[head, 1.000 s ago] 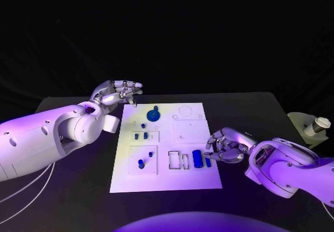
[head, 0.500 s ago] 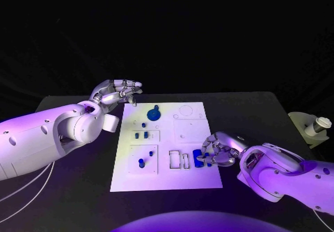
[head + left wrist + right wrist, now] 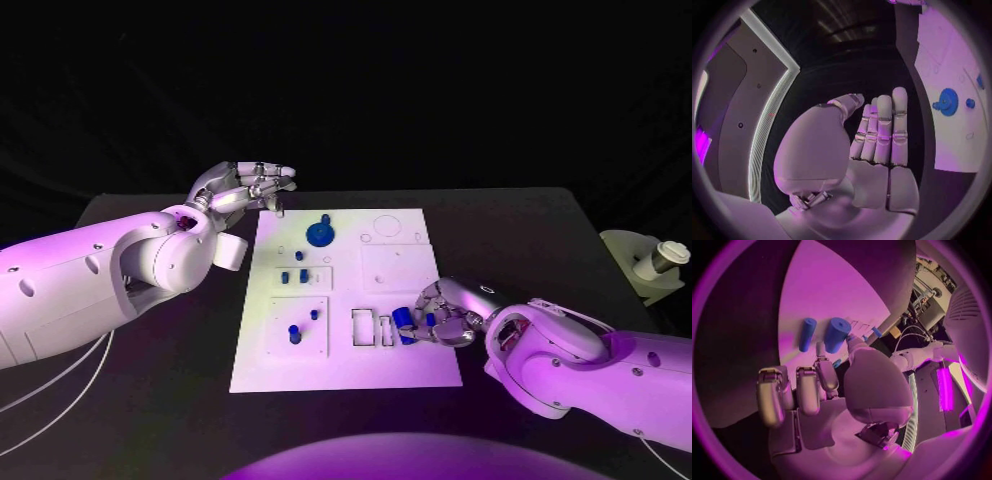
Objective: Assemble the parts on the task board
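The right hand (image 3: pixel 450 318) sits at the board's (image 3: pixel 346 370) 4 o'clock edge, fingertips at 2 blue pegs (image 3: pixel 834 335) lying there, apparently to lift 1; whether it grips is unclear. The left hand (image 3: pixel 245 188) waits released, fingers straight, off the 11 o'clock corner, keeping clear.

A wide black matte table (image 3: pixel 519 215) filled the middle of the scene under violet-pink light, its far edge running from nine to three o'clock. Beyond it hung plain black darkness. At three o'clock, off the table's edge, stood a pale rounded stand (image 3: pixel 630 258) carrying a small white cylinder (image 3: pixel 665 254).
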Controlling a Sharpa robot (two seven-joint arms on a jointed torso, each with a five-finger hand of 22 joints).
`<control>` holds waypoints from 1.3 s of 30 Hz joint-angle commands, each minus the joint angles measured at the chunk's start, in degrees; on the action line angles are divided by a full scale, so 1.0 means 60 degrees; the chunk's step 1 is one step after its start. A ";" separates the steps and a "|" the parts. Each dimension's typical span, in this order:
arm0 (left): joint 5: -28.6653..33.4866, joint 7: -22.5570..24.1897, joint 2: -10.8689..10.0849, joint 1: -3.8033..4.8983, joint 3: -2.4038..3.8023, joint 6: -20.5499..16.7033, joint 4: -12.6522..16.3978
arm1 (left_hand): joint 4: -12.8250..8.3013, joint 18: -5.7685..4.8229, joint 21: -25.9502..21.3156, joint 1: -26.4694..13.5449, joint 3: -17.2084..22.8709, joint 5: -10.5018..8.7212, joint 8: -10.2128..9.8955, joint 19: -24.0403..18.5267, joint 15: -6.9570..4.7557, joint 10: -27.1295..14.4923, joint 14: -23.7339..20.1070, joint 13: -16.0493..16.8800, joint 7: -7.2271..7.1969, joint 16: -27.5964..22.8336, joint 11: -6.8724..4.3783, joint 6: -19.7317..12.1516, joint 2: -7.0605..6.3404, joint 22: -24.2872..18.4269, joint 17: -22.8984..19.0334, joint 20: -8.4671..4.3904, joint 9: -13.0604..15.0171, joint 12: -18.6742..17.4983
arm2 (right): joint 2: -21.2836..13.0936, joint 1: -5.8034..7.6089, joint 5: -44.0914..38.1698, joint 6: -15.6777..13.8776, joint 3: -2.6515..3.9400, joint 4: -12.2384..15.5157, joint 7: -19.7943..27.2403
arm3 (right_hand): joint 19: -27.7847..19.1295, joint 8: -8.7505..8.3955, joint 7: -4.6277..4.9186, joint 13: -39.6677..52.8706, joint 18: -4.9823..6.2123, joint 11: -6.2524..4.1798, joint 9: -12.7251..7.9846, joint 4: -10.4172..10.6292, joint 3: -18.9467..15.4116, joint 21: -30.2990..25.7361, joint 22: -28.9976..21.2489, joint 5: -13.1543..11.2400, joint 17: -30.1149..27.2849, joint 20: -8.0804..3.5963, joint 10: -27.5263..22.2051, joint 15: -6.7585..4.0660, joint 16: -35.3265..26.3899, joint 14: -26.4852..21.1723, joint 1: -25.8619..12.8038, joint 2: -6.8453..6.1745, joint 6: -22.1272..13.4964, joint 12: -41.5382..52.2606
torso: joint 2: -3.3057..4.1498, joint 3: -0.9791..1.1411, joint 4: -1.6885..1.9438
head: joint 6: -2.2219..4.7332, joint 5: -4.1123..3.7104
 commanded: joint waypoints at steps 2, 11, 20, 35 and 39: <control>0.0053 0.0015 -0.0002 0.0006 0.0006 0.0237 0.0033 | 0.0046 0.0055 -0.0032 -0.0091 0.0013 0.0016 0.0031 0.0011 0.0025 -0.0064 -0.0033 0.0011 -0.0001 0.0049 0.0022 -0.0076 0.0005 -0.0013 -0.0013 0.0067 -0.0008 0.0054 | 0.0129 -0.0048 -0.0845 0.0570 -0.0003 -0.0057 -0.0608 | 0.0917 0.0112 -0.0082 0.0040 -0.0155 -0.0026 0.0027 -0.0003 -0.0315 0.0010 0.2439 -0.0104 0.0024 -0.0076 -0.0037 -0.0047 0.0043 0.0560 -0.0051 0.0073 0.0035 -0.0046 | -0.0003 -0.0005 -0.0008 | -0.0024 0.0015; 0.0024 -0.0064 -0.0045 0.0006 0.0006 0.0352 0.0051 | 0.0053 0.0055 -0.0037 -0.0098 0.0009 0.0017 0.0035 0.0011 0.0025 -0.0071 -0.0035 0.0013 0.0000 0.0052 0.0023 -0.0078 0.0006 -0.0016 -0.0015 0.0068 -0.0008 0.0064 | 0.0428 -0.0123 -0.1089 0.0512 -0.0002 -0.0180 -0.0745 | 0.0928 0.0236 -0.0125 0.0122 -0.0163 -0.0063 0.0066 -0.0020 -0.0521 0.0045 0.2449 -0.0048 0.0029 -0.0096 0.0005 -0.0074 0.0045 0.0560 0.0204 0.0328 0.0113 -0.0006 | -0.0003 -0.0020 -0.0020 | -0.0043 0.0005; 0.0009 -0.0089 -0.0064 0.0006 0.0005 0.0390 0.0060 | 0.0047 0.0057 -0.0043 -0.0087 0.0011 0.0020 0.0039 0.0011 0.0024 -0.0082 -0.0040 0.0015 -0.0003 0.0055 0.0020 -0.0082 0.0002 -0.0020 -0.0019 0.0068 -0.0008 0.0076 | 0.0464 -0.0136 -0.0674 -0.0092 -0.0001 -0.0206 -0.0753 | 0.0971 0.0440 -0.0270 0.0544 -0.0190 -0.0192 0.0087 -0.0034 -0.0295 0.0174 0.2486 0.0719 0.0251 -0.0178 0.0319 -0.0177 0.0120 0.0602 0.0823 0.0823 0.0417 0.0393 | -0.0018 -0.0005 -0.0005 | -0.0064 -0.0001; 0.0007 -0.0101 -0.0021 0.0006 0.0000 0.0394 0.0023 | 0.0047 0.0057 -0.0043 -0.0087 0.0011 0.0020 0.0039 0.0011 0.0024 -0.0082 -0.0040 0.0015 -0.0003 0.0055 0.0020 -0.0082 0.0002 -0.0020 -0.0019 0.0068 -0.0008 0.0076 | 0.0331 0.0272 0.0407 -0.1349 0.0078 0.0511 -0.0434 | 0.1000 0.0547 -0.0417 0.0672 -0.0210 -0.0326 0.0096 -0.0006 0.0179 0.0265 0.2512 0.0469 0.0447 -0.0286 0.0431 -0.0293 0.0188 0.0638 0.1140 0.1133 0.0689 0.0482 | -0.0008 0.0010 -0.0001 | 0.0009 0.0021; 0.0007 -0.0105 -0.0010 0.0006 -0.0002 0.0398 0.0027 | 0.0047 0.0057 -0.0043 -0.0087 0.0011 0.0020 0.0039 0.0011 0.0024 -0.0082 -0.0040 0.0015 -0.0003 0.0055 0.0020 -0.0082 0.0002 -0.0020 -0.0019 0.0068 -0.0008 0.0076 | 0.0483 0.0344 0.0644 -0.1167 0.0083 0.0523 -0.0382 | 0.1000 0.0549 -0.0417 0.0672 -0.0210 -0.0329 0.0095 0.0001 0.0191 0.0265 0.2512 0.0487 0.0454 -0.0293 0.0435 -0.0298 0.0191 0.0640 0.1076 0.1136 0.0700 0.0477 | 0.0005 0.0002 0.0005 | -0.0008 0.0050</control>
